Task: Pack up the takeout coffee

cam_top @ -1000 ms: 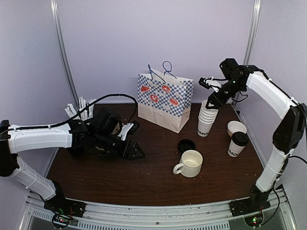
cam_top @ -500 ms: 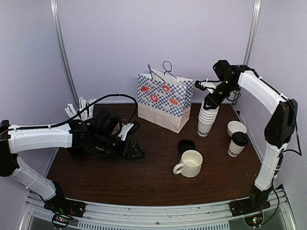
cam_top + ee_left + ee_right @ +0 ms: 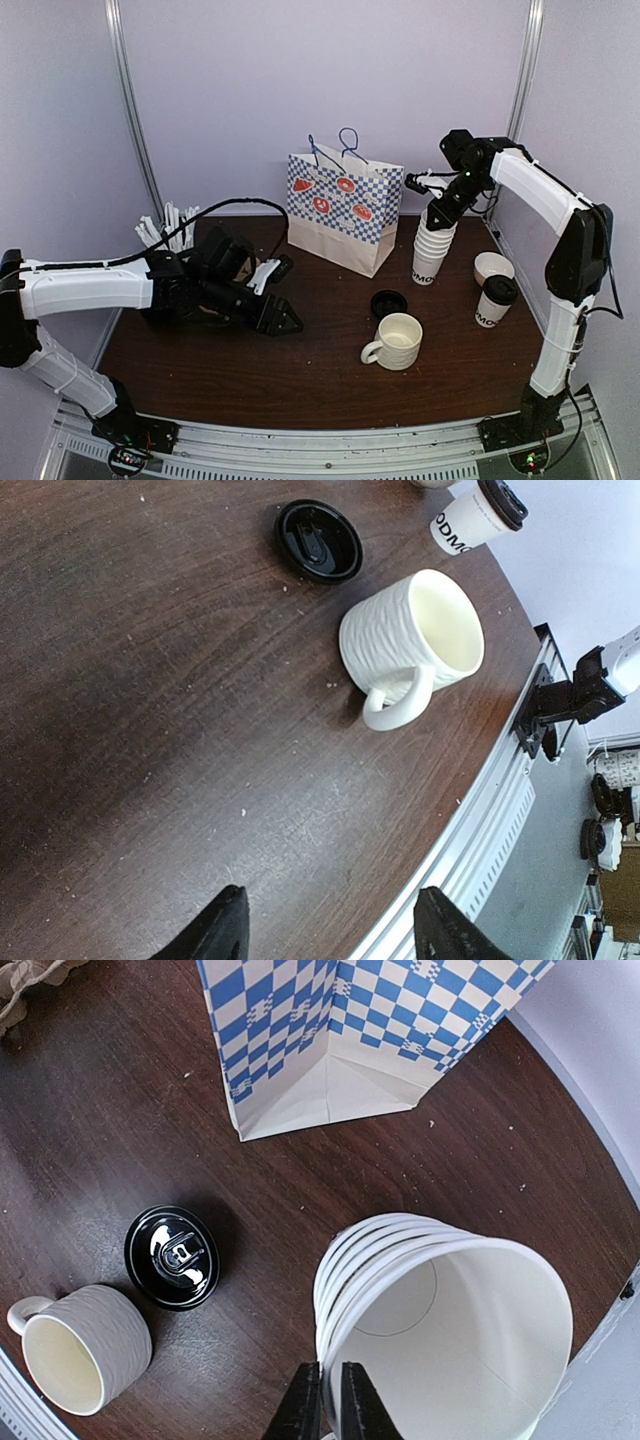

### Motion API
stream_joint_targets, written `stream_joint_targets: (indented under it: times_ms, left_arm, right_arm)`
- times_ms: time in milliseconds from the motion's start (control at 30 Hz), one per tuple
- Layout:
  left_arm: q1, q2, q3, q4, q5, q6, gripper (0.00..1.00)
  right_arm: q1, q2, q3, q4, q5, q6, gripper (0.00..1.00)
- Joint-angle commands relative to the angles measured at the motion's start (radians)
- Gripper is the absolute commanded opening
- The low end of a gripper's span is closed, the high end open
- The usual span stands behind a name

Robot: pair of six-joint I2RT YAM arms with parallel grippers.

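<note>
- Far-left corner of the bench [image 3: 200, 380]: a bundle of thin white wrapped sticks [image 3: 165, 228]; what they are cannot be made out.
- Left gripper [image 3: 330, 930]: low over the left middle of the bench, pointing toward the right. The jaws stand wide apart with only bare wood between them.
- Paper bag [image 3: 345, 210]: blue-and-white check with red motifs, upright near the middle of the far edge, cord handles up.
- Loose black lid [image 3: 388, 302]: flat on the bench in front of the bag, just behind the mug.
- White ribbed mug [image 3: 397, 342]: upright toward the near right, handle pointing left, empty inside.
- Stack of lidless cups [image 3: 430, 255]: upright just right of the bag.
- Right gripper [image 3: 330, 1400]: reaching down onto the top of the stack. The jaws are drawn narrow, pinching the rim of the topmost cup [image 3: 450, 1340].
- Lidded coffee cup [image 3: 495, 300]: white with black lettering and a black lid, upright near the right edge, held by neither arm.
- Small bowl: white with a tan outside, just behind the lidded cup. Contact between the two cannot be told.
</note>
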Motion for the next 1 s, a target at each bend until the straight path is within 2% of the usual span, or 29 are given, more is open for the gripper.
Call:
stream_joint_targets:
  times_ms: [0, 333, 833, 967]
  left_arm:
    - [-0.004, 0.011, -0.007, 0.051, 0.035, -0.002, 0.59]
    - [-0.005, 0.005, -0.003, 0.022, 0.017, 0.007, 0.59]
    - [-0.005, 0.020, -0.012, 0.038, 0.024, 0.002, 0.59]
    - [-0.005, 0.023, -0.011, 0.043, 0.025, 0.002, 0.59]
  right_arm:
    - [0.008, 0.013, 0.028, -0.021, 0.015, 0.011, 0.13]
    - [0.009, 0.024, 0.032, -0.032, 0.019, 0.018, 0.14]
    - [0.022, -0.029, 0.076, -0.082, 0.068, 0.001, 0.04]
    - [0.031, -0.029, 0.126, -0.107, 0.144, -0.011, 0.00]
